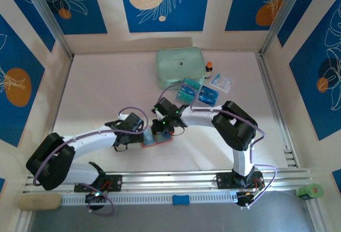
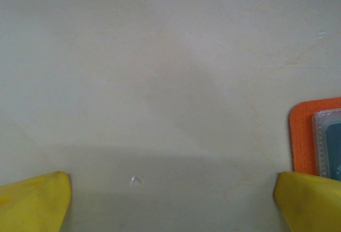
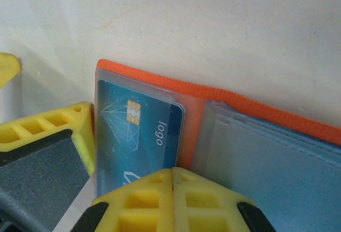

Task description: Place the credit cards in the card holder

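Closest to the lens on my right wrist feed, the right gripper (image 3: 172, 177) was clenched, its two yellow fingertips pressed nearly together, probably with something thin pinched between them. They sat over the near edge of a teal credit card (image 3: 136, 136) showing a gold chip and the word "logo". That card lay in the left clear sleeve of the card holder (image 3: 160, 80), which was spread open and flat, with its orange border showing and more greyish sleeves to the right. I could not tell whether the tips were pressing on the card or hanging just above it. Another yellow finger (image 3: 58, 130) with a grey pad stood just beside the holder's left edge; it was probably the other arm's.

On the left wrist feed the left gripper (image 2: 170, 200) was released. Its jaws were spread wide over the bare table (image 2: 160, 82), and the holder's orange corner lay just beyond the right fingertip.

From the top camera, both grippers met at the holder in the near middle of the table, the left one on its left side. The other credit cards (image 1: 187, 93) lay well apart, farther back and to the right. They were near a mint-green zip case (image 1: 180, 64), a small bottle (image 1: 208, 69) and a white-and-blue packet (image 1: 222, 82).
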Robot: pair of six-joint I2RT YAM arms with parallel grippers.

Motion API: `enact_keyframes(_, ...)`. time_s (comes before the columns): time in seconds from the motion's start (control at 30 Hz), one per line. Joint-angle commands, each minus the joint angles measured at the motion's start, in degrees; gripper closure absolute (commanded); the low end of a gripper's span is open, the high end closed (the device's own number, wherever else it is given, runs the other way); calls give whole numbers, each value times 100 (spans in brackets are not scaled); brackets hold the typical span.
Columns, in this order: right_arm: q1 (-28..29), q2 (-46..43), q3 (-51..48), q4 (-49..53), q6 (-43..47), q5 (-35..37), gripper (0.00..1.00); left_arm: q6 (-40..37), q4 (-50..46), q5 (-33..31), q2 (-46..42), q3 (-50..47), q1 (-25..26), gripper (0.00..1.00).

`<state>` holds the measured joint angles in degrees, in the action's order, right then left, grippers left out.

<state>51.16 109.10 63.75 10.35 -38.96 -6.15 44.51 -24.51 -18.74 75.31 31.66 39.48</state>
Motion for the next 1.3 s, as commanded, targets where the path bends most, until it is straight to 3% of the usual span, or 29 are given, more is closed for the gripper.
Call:
enact_keyframes(0.0, -33, -201, 15, 106, -50, -248, 95, -39, 6, -28, -85, 29, -70, 0)
enact_keyframes(0.33, -519, -766, -112, 326, 150, -97, 84, -157, -435, -91, -768, 358, -209, 0)
enact_keyframes(0.73, -1044, -769, -618, 301, 336, 157, 86, -342, -384, 154, -961, 810, -240, 0)
enact_keyframes(1.27, -1066, -1315, -1208, 288, 120, 213, 90, -408, 168, 983, -673, 1099, -205, 0)
